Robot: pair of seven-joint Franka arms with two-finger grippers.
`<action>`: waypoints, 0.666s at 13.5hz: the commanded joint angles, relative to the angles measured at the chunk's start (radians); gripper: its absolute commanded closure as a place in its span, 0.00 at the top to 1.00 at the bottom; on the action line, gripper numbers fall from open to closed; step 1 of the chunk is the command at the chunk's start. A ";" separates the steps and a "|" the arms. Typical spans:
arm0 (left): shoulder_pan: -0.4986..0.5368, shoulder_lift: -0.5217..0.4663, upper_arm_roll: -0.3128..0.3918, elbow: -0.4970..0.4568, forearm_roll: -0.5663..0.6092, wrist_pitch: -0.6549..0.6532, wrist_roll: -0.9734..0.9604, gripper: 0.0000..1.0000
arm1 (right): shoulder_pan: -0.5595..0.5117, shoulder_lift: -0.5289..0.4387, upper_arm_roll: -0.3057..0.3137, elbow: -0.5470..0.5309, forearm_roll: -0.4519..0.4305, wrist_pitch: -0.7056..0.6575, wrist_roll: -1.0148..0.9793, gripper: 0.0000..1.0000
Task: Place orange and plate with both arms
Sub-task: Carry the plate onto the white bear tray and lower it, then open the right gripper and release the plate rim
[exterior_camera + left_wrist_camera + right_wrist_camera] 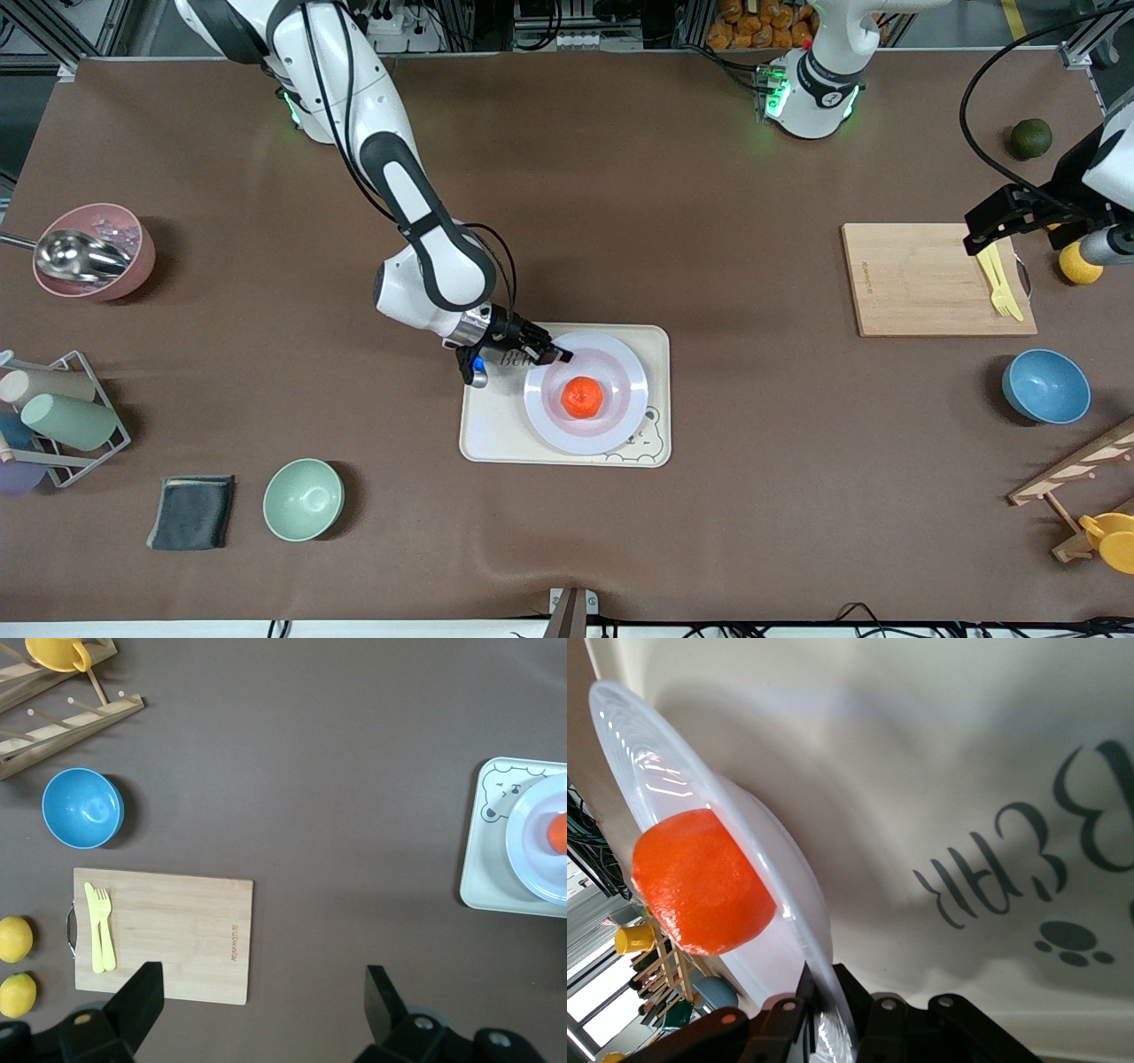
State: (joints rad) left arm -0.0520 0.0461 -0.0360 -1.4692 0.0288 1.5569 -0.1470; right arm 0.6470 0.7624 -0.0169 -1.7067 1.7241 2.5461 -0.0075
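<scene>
**A:** Which step was in hand?

**B:** By my reading, the setting-down of the plate (586, 392). It lay on the cream bear tray (496, 425) at the centre of the front view, slightly below the middle, with the orange (582, 397) sitting in its well. The right gripper (556, 356) was at the plate's upper-left rim, its fingers pinched tight on that rim; the right wrist view showed the rim running between the two black fingertips (788, 1014).

**A:** And the other arm?

**B:** Waiting. The left gripper (1005, 217) hung at the right edge of the front view, over the corner of the wooden cutting board (921, 279), jaws spread wide and holding nothing.

**A:** What did the next move call for?

**B:** I would judge a release of the rim and a clean lift away, done gently. Whether the plate rested fully flat on the tray I could not tell, and a jerk might have set the fruit rolling.

**A:** How did the pieces look?

**B:** The plate was round, shallow, pale lavender-white and glossy, with a wide rim. The orange was small, reddish-orange, faintly wrinkled, and far narrower than the plate.
</scene>
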 commanded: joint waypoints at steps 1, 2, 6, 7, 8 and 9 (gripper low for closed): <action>0.001 -0.002 -0.001 -0.003 0.003 0.005 0.018 1.00 | 0.003 0.018 -0.001 0.029 0.025 0.011 0.012 0.72; 0.003 -0.002 -0.001 -0.003 0.003 0.005 0.018 1.00 | 0.010 0.017 -0.001 0.029 0.028 0.014 0.014 1.00; 0.004 -0.003 0.001 -0.005 0.003 0.002 0.020 1.00 | 0.014 0.009 -0.001 0.029 0.028 0.028 0.012 1.00; 0.004 -0.003 0.001 -0.006 0.002 0.002 0.020 1.00 | 0.011 0.008 -0.003 0.025 0.028 0.028 0.011 1.00; 0.004 -0.002 0.001 -0.006 0.003 0.002 0.020 1.00 | 0.005 0.005 -0.003 0.021 0.026 0.028 0.004 1.00; 0.003 -0.002 0.001 -0.006 0.002 0.002 0.020 1.00 | 0.000 -0.008 -0.006 0.018 0.026 0.029 0.004 1.00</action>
State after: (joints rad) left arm -0.0514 0.0491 -0.0351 -1.4701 0.0288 1.5569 -0.1470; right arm 0.6514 0.7635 -0.0191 -1.6963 1.7262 2.5650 -0.0053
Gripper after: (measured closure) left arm 0.000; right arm 0.009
